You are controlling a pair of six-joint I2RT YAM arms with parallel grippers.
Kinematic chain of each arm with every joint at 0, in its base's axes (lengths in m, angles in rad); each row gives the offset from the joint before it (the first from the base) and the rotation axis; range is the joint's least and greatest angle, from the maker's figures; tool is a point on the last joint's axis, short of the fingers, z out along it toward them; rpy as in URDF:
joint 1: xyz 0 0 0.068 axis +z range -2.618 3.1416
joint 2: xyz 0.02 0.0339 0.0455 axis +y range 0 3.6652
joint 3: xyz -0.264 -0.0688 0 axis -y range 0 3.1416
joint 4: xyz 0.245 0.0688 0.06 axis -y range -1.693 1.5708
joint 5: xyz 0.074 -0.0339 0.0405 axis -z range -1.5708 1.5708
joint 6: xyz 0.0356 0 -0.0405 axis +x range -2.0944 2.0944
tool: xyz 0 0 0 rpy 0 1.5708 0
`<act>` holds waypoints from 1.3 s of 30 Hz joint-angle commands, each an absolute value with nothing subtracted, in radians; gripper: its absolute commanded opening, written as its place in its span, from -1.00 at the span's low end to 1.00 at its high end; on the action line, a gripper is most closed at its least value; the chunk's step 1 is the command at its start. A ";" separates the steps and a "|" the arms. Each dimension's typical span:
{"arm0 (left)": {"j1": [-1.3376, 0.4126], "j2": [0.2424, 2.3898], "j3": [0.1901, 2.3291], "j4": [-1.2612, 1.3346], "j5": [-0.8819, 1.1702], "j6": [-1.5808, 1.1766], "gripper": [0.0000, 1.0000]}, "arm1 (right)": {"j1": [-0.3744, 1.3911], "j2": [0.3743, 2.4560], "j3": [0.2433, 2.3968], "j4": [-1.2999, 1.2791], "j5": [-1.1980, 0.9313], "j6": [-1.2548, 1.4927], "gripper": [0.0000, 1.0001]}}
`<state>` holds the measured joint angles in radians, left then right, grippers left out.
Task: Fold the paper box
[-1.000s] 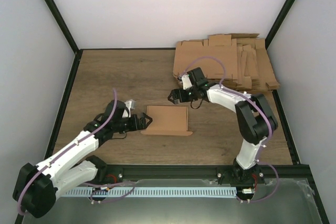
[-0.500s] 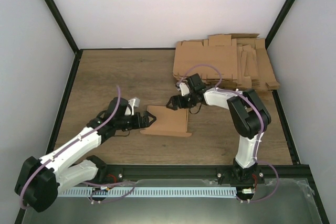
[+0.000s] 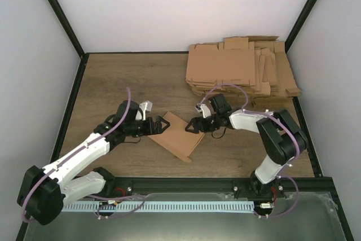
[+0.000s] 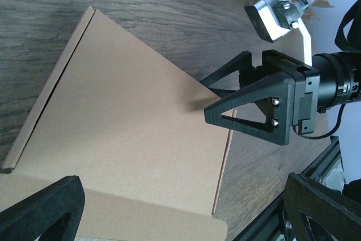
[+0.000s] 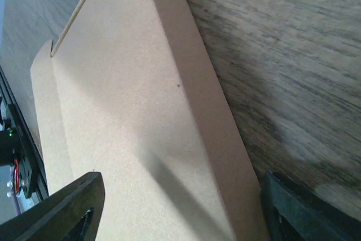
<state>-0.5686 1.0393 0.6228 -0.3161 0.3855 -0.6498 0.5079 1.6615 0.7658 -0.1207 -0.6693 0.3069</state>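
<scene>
The paper box (image 3: 178,136) is a closed, flat brown mailer lying skewed on the wooden table, one corner towards the near edge. My left gripper (image 3: 160,125) is open at its left corner. My right gripper (image 3: 192,126) is open at its upper right edge. In the left wrist view the box (image 4: 130,122) fills the lower left between my open left gripper (image 4: 180,218), with the right gripper (image 4: 248,97) beyond its far edge. In the right wrist view the box (image 5: 130,117) lies under my open right gripper (image 5: 180,218), and its side wall faces the bare wood.
A pile of flat brown cardboard blanks (image 3: 242,69) lies at the back right of the table. Black frame rails run along the table's sides and the near edge (image 3: 186,184). White walls close in the back and both sides.
The box has turned from square with the table to a diagonal lie. My right gripper has moved nearer and a little right along its edge. My left gripper has shifted slightly right.
</scene>
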 commanded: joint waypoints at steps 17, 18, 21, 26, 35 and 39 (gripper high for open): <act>-0.574 1.046 0.740 -0.454 0.436 -0.673 0.98 | 0.422 1.744 0.746 0.018 -0.863 0.336 -0.35; -0.573 1.045 0.745 -0.459 0.433 -0.670 0.98 | 0.419 1.753 0.749 0.017 -0.874 0.330 -0.36; -0.572 1.047 0.753 -0.472 0.428 -0.660 0.98 | 0.404 1.773 0.752 0.016 -0.898 0.320 -0.36; -0.572 1.061 0.750 -0.472 0.429 -0.653 0.98 | 0.393 1.801 0.761 0.000 -0.895 0.304 -0.41; -0.558 1.052 0.824 -0.535 0.381 -0.633 0.98 | 0.342 1.822 0.763 -0.025 -0.825 0.291 -0.49; -0.524 1.035 0.924 -0.610 0.329 -0.608 0.98 | 0.314 1.837 0.768 -0.028 -0.802 0.291 -0.54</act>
<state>-0.5529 1.0649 0.8295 -0.5488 0.3855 -0.6422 0.3500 1.7958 0.7509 0.0059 -0.9127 0.3099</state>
